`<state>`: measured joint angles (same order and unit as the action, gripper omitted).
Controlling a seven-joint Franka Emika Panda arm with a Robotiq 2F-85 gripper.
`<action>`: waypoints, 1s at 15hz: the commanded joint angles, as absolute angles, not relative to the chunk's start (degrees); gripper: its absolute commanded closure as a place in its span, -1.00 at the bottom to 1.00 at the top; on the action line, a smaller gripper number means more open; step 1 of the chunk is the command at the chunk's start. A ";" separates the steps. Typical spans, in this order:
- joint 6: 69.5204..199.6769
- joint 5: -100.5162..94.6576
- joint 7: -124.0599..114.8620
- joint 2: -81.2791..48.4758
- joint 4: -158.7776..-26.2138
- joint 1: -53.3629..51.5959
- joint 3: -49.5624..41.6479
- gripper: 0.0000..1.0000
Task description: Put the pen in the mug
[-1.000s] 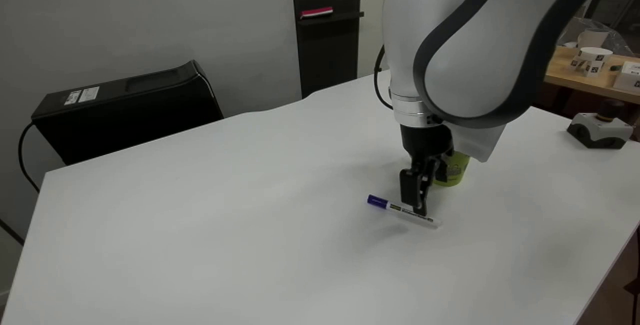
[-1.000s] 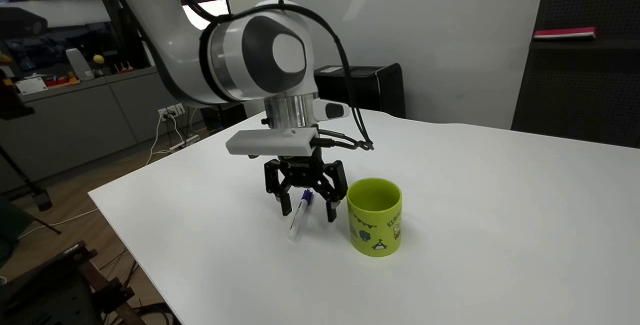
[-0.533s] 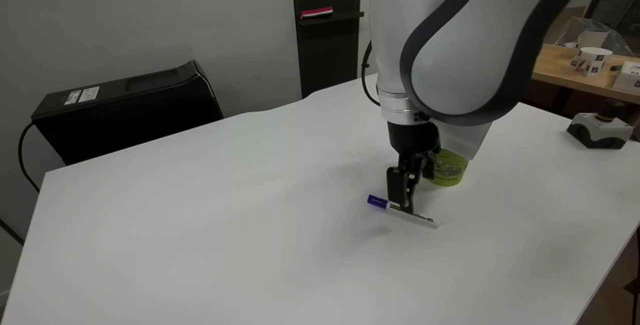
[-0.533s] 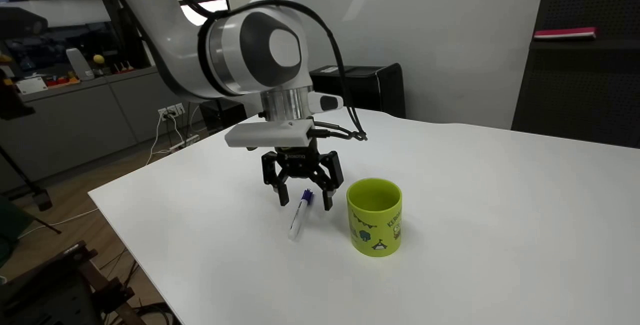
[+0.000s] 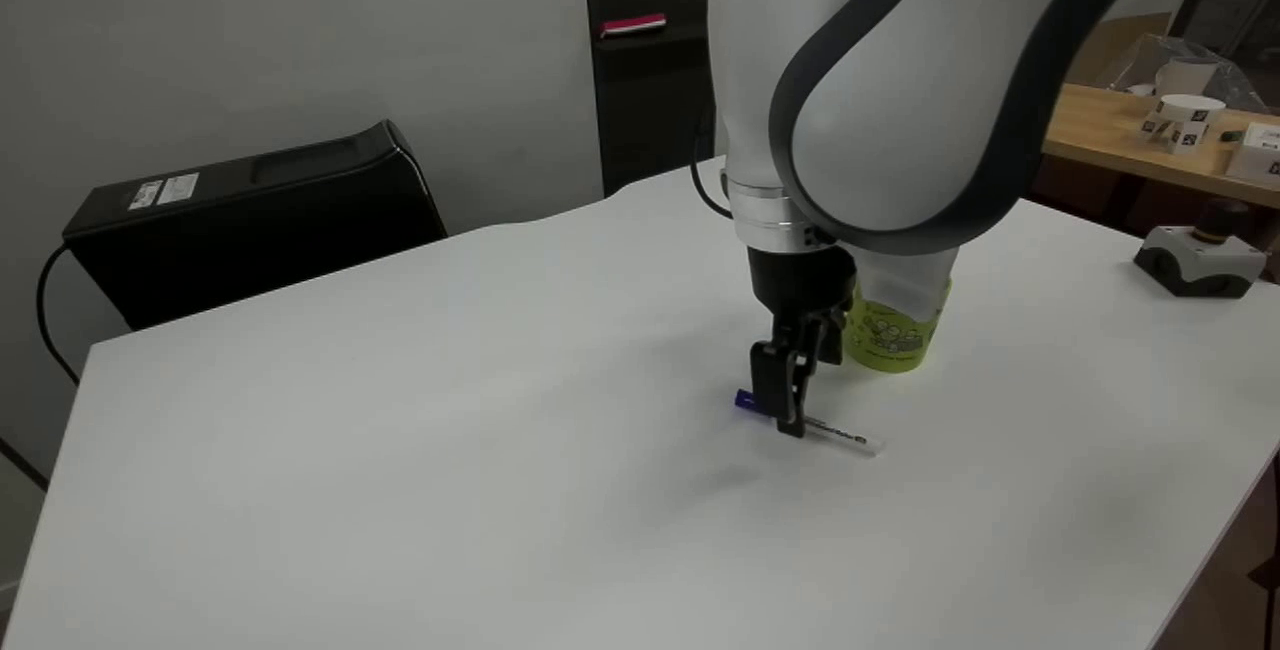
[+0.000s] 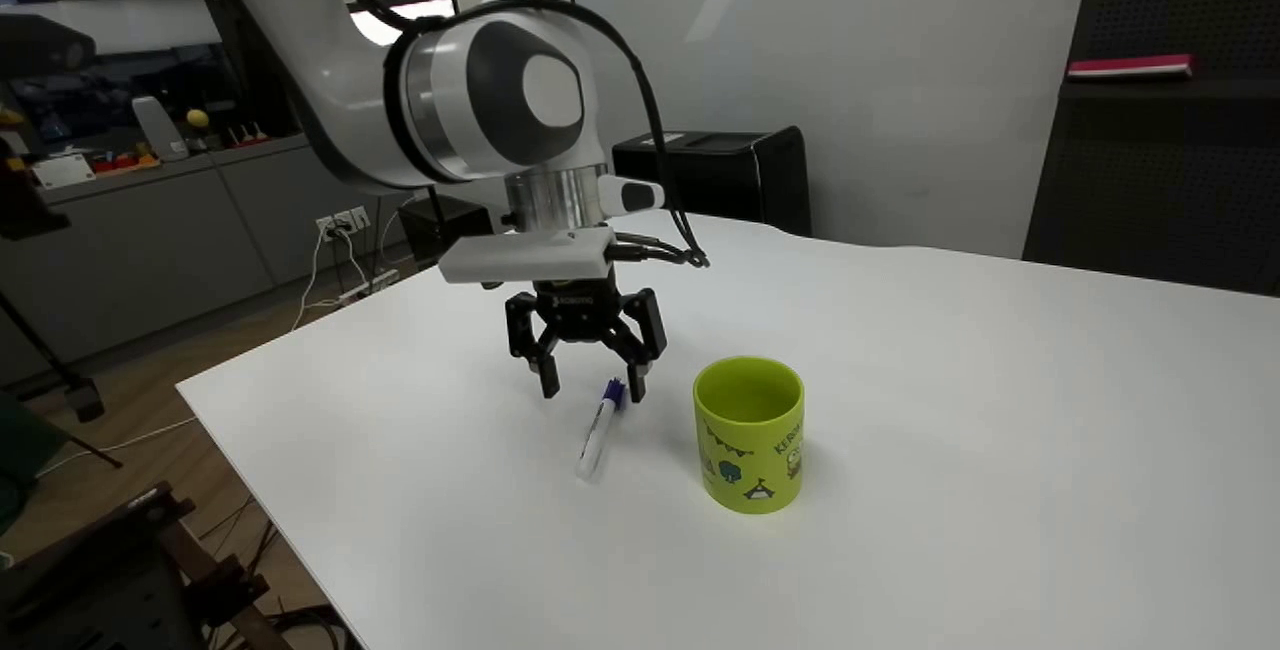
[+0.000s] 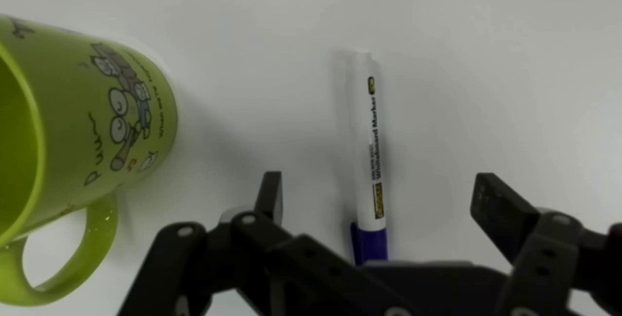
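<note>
Above the white table [image 6: 980, 490], my gripper [image 6: 594, 395] holds nothing, its jaws spread wide; in the wrist view, the pen [image 7: 370, 150] lies flat below, the green mug [image 7: 92, 112] upright to its left.

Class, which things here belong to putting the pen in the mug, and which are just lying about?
Part of the job: blue-capped white pen; green mug; open gripper.

Just around: large black box; red-and-white item; grey knobbed device.
</note>
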<state>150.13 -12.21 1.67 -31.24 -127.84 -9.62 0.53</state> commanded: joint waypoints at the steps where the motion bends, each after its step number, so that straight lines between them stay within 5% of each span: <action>1: 149.79 -12.41 1.76 -31.26 -127.65 -9.21 1.03 -1.00; 15: 151.11 -12.98 1.85 -33.79 -126.70 -9.17 0.48 -1.00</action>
<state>150.07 -12.29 2.43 -32.21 -127.67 -9.20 0.95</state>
